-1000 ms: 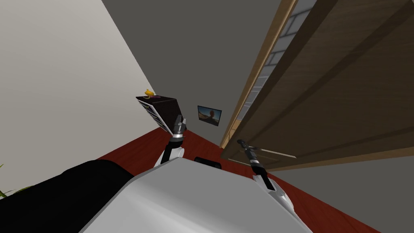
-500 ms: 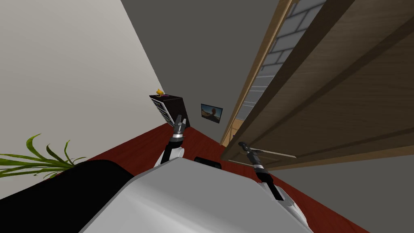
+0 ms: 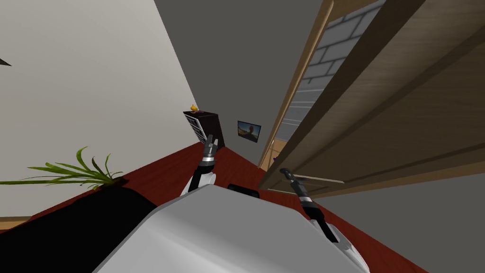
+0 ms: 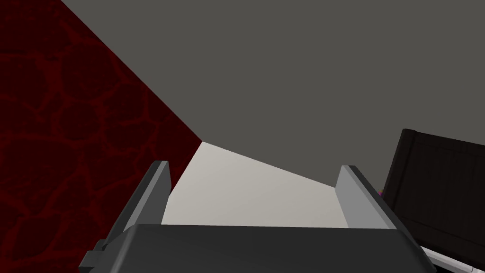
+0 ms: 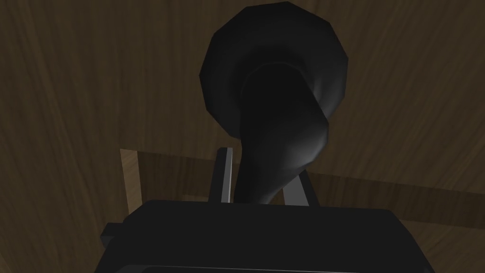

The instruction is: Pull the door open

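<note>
R gripper (image 5: 260,176) is clamped on the black handle (image 5: 279,95), at the free edge of the brown door (image 3: 402,118). Door stands partly open from its frame (image 3: 303,80). L gripper (image 4: 253,171) has fingers apart, well short of the dark cabinet (image 3: 208,124).

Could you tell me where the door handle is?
On the brown door at my right, the black handle sits gripped between the right gripper's fingers.

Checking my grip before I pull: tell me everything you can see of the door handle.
The door handle is black and smooth, with a round base plate flat against the brown wood-grain door and a curved lever reaching out toward the right gripper. Its fingers press the lever's sides, shut on it.
</note>
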### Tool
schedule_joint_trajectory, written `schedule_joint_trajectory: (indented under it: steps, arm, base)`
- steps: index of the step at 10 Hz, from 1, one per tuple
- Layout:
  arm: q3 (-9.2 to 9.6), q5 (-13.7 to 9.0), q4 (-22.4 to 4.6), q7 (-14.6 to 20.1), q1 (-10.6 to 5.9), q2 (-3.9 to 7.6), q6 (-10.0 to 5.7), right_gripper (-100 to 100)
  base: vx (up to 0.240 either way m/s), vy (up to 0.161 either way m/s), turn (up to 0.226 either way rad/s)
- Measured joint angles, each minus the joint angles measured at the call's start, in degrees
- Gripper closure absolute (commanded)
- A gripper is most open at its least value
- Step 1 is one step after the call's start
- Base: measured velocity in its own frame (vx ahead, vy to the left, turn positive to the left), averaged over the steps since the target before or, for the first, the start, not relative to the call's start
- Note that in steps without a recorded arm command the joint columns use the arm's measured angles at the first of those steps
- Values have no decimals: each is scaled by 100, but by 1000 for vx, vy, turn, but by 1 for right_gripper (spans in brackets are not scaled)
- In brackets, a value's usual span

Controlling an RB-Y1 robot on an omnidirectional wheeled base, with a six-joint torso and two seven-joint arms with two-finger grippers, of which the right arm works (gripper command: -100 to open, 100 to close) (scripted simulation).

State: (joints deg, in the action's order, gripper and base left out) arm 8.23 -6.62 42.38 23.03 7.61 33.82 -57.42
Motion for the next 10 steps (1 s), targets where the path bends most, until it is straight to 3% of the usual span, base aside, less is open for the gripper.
schedule_joint_trajectory:
  steps: [2, 5, 8, 10]
  arm:
    - [25, -12, -115, 49, -8, 64, -173, 100]
    - [108, -13, -143, 112, 148, 133, -409, 100]
    - [149, -32, -317, 184, 173, 242, -673, 100]
    - [166, -33, -404, 204, 193, 247, -723, 100]
  base:
    - [-209, -99, 166]
    - [-211, -111, 185]
    - [-209, -44, 124]
    - [-175, -86, 203]
